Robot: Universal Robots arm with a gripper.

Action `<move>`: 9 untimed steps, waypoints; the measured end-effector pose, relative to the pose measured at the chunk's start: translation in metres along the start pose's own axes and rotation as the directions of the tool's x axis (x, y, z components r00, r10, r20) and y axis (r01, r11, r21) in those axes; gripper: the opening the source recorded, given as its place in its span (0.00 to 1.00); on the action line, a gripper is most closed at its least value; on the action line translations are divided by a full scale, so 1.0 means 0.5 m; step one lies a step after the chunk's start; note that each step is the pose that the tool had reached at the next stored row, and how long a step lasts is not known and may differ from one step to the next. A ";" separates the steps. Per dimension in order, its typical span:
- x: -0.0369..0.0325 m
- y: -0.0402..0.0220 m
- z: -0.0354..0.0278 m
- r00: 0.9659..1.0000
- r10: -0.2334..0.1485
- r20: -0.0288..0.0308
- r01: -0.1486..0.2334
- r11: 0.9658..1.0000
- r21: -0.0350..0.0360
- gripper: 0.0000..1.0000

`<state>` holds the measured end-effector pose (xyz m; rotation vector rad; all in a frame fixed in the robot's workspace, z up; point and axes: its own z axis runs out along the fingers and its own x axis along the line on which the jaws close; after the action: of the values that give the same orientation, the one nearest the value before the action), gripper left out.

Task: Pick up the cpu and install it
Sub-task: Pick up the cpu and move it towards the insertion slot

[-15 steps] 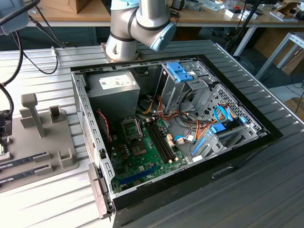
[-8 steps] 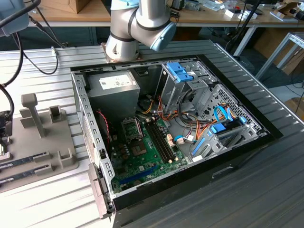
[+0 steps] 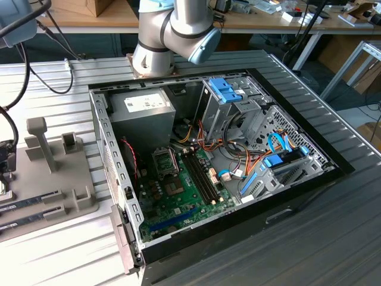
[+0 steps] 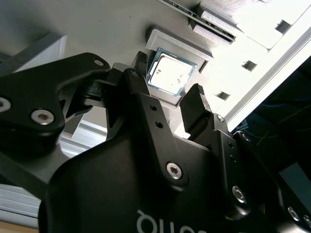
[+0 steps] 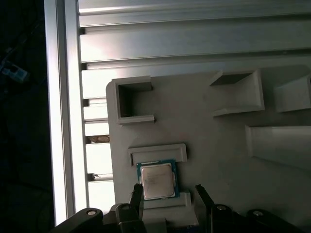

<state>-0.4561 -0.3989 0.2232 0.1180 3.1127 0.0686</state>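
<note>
**Pincer [image 4: 168,76] spread astride the cpu [image 4: 167,73], chip lying in its seat**

On the exterior view's left you have the grey fixture [image 3: 80,199] lying on the slatted metal counter [image 3: 59,89], with two long memory sticks [image 3: 36,198] along its near end. Further right, the arm's base [image 3: 172,33] stands behind the open computer case [image 3: 238,179]. The case lies beside the fixture, its green motherboard [image 3: 178,190] exposed in front of the grey power-supply box [image 3: 143,110].

In both wrist views your pincer [image 5: 168,191] hangs close over the fixture [image 5: 218,145], its two black fingers [image 4: 141,68] apart, one on each side of the cpu [image 5: 157,180]. The cpu lies flat, silver lid up, in a shallow seat between two raised ledges near the fixture's edge. You cannot tell whether either fingertip touches the chip's green rim.
</note>
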 end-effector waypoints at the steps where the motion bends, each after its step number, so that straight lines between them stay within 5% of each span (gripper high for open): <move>1: 0.000 0.000 0.001 1.000 0.000 0.000 0.000 1.000 0.000 0.54; 9: 0.000 0.000 0.005 1.000 0.000 0.000 0.000 1.000 0.000 0.54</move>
<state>-0.4561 -0.3989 0.2206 0.1180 3.1126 0.0687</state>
